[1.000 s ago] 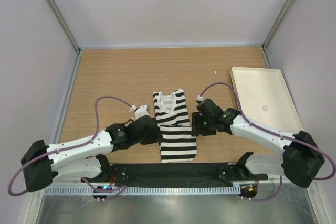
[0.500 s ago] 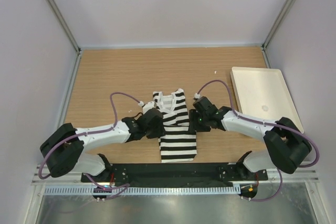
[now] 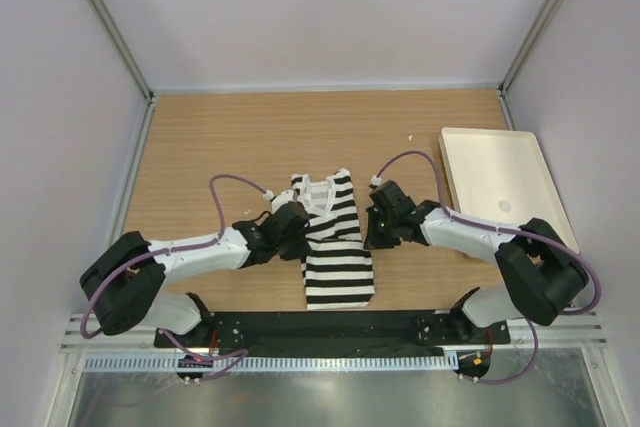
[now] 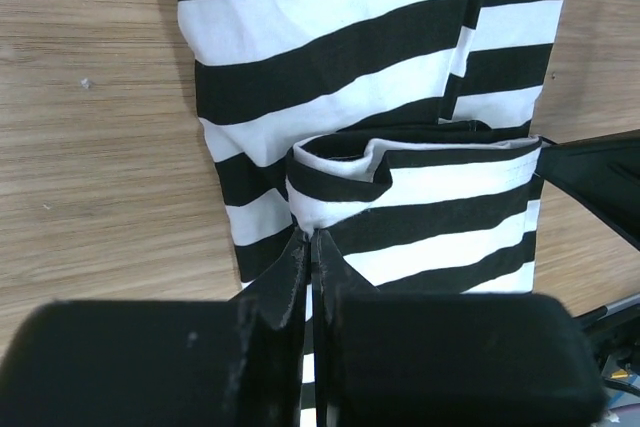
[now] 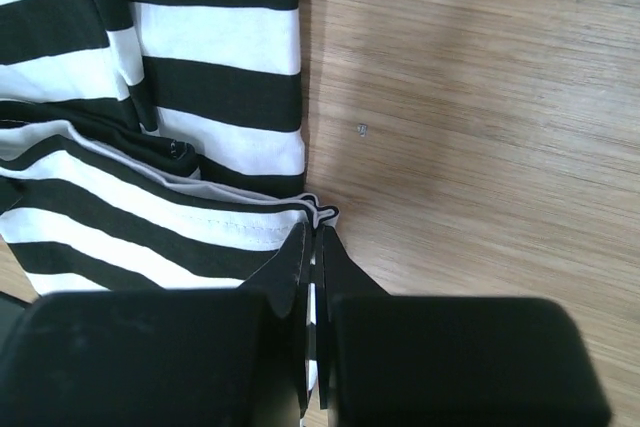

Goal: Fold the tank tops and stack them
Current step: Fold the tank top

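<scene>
One tank top (image 3: 338, 259), black and white striped with white trim, lies lengthwise on the wooden table between the two arms, neck end toward the back. My left gripper (image 3: 303, 233) is at its left edge, shut and pinching a raised fold of the cloth, as the left wrist view shows at the gripper (image 4: 312, 239) on the tank top (image 4: 330, 47). My right gripper (image 3: 371, 230) is at the right edge, shut on the layered hem; in the right wrist view the gripper (image 5: 316, 229) nips the edge of the tank top (image 5: 200, 57).
A plain white tray (image 3: 500, 187) sits at the right side of the table. Bare wood (image 3: 220, 147) lies to the left of and behind the cloth. Frame rails and walls bound the table. A small speck (image 3: 411, 136) lies on the wood behind the right arm.
Both arms moved inward to the tank top's side edges. Both grippers went from open to shut, taking hold of the cloth; the fold across the middle is much as before.
</scene>
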Motion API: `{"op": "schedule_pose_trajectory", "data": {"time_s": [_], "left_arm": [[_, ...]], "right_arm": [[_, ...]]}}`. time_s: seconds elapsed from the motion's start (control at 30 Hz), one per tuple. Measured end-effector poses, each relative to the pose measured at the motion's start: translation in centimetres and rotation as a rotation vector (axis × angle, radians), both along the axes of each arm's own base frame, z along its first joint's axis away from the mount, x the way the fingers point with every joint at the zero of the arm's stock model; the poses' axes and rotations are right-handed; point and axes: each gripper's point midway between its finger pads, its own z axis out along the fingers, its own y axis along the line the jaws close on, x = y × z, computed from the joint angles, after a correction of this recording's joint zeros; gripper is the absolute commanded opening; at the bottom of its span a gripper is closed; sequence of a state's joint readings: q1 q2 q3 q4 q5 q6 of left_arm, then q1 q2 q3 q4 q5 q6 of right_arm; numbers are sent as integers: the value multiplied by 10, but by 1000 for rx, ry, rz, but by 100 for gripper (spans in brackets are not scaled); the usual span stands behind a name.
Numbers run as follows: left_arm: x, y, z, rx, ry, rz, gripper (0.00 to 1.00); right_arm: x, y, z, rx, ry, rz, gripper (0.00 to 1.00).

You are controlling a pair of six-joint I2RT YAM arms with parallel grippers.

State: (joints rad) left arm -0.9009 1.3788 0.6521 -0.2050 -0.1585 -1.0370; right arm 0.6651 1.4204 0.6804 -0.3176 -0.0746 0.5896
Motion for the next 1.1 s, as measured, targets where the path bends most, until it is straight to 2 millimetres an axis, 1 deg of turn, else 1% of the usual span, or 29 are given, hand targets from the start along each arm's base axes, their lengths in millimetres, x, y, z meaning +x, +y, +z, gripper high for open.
{"op": "schedule_pose_trajectory", "data": {"time_s": [0.1,0.17,0.3,0.4,0.5,0.7,0.9,0.97,1.07,1.1], "left_arm": [[0,0,2,-6,-2,-1,0],[1,-2,11,-28,-19,0,0],[2,-3,33,-90,-65,4,0],[3,1,42,-111,-92,19,0],[3,4,40,-104,-94,38,0],[3,19,29,-51,-86,82,0],[5,31,24,-20,-91,123,0],[6,34,22,-16,-90,132,1],[9,38,15,7,-80,143,3],[9,39,11,20,-73,145,5]], "right_arm": [[-1,1,1,6,3,6,1],[-1,2,6,12,-4,12,1],[3,9,26,49,-47,22,1],[9,15,40,73,-80,28,1],[13,18,46,82,-94,32,1],[15,20,41,67,-77,36,1],[22,25,44,66,-84,41,1],[24,26,42,60,-82,46,1],[28,27,30,32,-61,48,2],[28,27,25,20,-52,48,3]]}}
